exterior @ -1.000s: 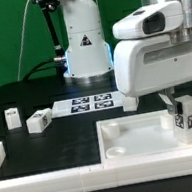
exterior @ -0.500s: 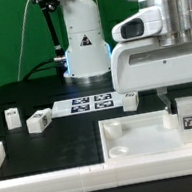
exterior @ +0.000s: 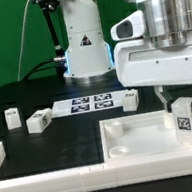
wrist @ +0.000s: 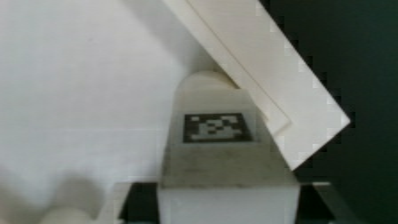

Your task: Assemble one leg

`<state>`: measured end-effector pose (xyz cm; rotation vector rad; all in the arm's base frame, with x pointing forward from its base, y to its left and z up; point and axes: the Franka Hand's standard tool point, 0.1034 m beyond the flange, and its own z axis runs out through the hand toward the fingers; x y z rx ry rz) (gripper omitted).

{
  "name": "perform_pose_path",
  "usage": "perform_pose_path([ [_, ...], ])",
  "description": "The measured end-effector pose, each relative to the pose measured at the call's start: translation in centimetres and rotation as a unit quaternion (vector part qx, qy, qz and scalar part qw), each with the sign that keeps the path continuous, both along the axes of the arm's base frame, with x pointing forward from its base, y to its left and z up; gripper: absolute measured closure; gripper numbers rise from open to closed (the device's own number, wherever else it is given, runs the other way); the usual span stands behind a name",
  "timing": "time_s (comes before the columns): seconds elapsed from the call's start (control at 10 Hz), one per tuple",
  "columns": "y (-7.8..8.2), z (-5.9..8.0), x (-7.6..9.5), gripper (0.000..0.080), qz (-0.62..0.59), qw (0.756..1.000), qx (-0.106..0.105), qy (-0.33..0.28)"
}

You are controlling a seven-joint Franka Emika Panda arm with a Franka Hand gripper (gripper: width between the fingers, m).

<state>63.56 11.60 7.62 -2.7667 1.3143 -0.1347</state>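
Over at the exterior view's right, the gripper (exterior: pixel 183 108) hangs above the big white square tray (exterior: pixel 128 147) with its two fingers clamped on a leg (exterior: pixel 186 117) — a stubby white block showing its black-and-white tag toward the camera. That leg sits low over the tray's far right part, tilted a little; whether its foot touches the tray I cannot tell. From the wrist view the same leg (wrist: pixel 221 130) fills the middle, tag up, with the tray's raised rim (wrist: pixel 267 70) running slantwise just beside it. Back on the black table (exterior: pixel 51 142) lie the marker board (exterior: pixel 92 104), two loose legs at the exterior view's left — both lying on their sides (exterior: pixel 38 120) — and another small one (exterior: pixel 130 99) next to the board
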Motion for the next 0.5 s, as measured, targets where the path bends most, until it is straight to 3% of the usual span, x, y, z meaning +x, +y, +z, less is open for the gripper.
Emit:
perform_pose_path([
  [0.3,0.0,-0.02,-0.16,0.0506,-0.126,0.992,0.02,0.008],
  [0.5,0.0,-0.03,-0.18,0.05,-0.141,0.99,0.023,0.01],
])
